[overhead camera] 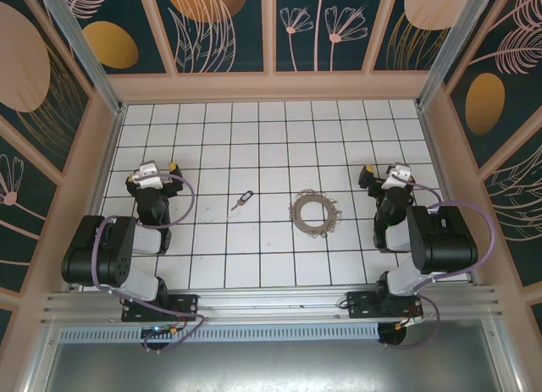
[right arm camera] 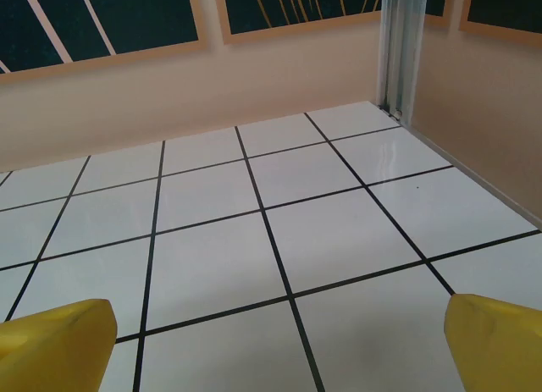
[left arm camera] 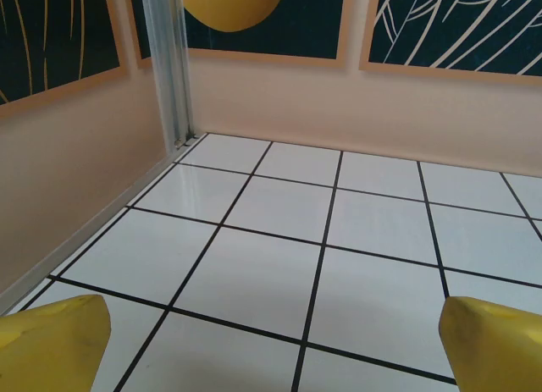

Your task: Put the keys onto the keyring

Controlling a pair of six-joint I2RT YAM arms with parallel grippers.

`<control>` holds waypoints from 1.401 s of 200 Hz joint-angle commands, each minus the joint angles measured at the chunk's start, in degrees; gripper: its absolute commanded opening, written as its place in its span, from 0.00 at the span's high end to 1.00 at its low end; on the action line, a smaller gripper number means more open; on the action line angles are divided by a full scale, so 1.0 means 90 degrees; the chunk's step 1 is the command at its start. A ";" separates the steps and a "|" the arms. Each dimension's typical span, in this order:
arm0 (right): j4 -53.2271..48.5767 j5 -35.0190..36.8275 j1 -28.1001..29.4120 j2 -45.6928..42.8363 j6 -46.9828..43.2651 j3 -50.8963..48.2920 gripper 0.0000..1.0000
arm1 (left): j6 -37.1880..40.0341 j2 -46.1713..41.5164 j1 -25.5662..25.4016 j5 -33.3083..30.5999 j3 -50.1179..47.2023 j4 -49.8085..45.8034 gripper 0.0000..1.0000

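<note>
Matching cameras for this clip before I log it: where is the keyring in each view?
Top external: keyring lies flat on the tiles right of centre, right of the key and apart from it.
Left wrist: camera faces the far left corner post, away from that spot.
Right wrist: camera faces the far right corner post, likewise.
Shared landmark: the white tiled floor with black grid lines.

We are holding our left arm [overhead camera: 110, 252] folded at the lower left of the top frame, the left gripper [overhead camera: 154, 168] spreading its jaws wide. Our right arm [overhead camera: 440, 235] is sitting folded at the lower right, the right gripper [overhead camera: 385, 170] gaping likewise, its yellow fingers [right arm camera: 55, 341] far apart.
</note>
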 commanded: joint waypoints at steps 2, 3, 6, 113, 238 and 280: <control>0.0356 0.0155 0.0030 0.0059 0.0005 -0.0043 0.01 | -0.0066 0.0033 0.0044 0.0062 -0.0049 0.0191 0.01; 0.0353 0.0159 0.0029 0.0060 0.0005 -0.0044 0.01 | -0.0070 0.0029 0.0046 0.0062 -0.0052 0.0191 0.01; 0.0356 0.0160 0.0028 0.0061 0.0008 -0.0046 0.01 | -0.0067 0.0026 0.0041 0.0062 -0.0054 0.0190 0.01; 0.0328 0.0178 -0.0008 0.0060 0.0063 -0.0035 0.01 | -0.0066 0.0026 0.0047 0.0063 -0.0049 0.0191 0.01; 0.0314 0.0163 -0.0005 0.0061 0.0065 -0.0034 0.01 | -0.0075 0.0029 0.0039 0.0072 -0.0042 0.0189 0.01; 0.0899 0.0391 0.0024 -0.0098 0.0094 -0.0417 0.01 | 0.0100 -0.0260 0.0042 0.0501 0.0187 -0.0481 0.01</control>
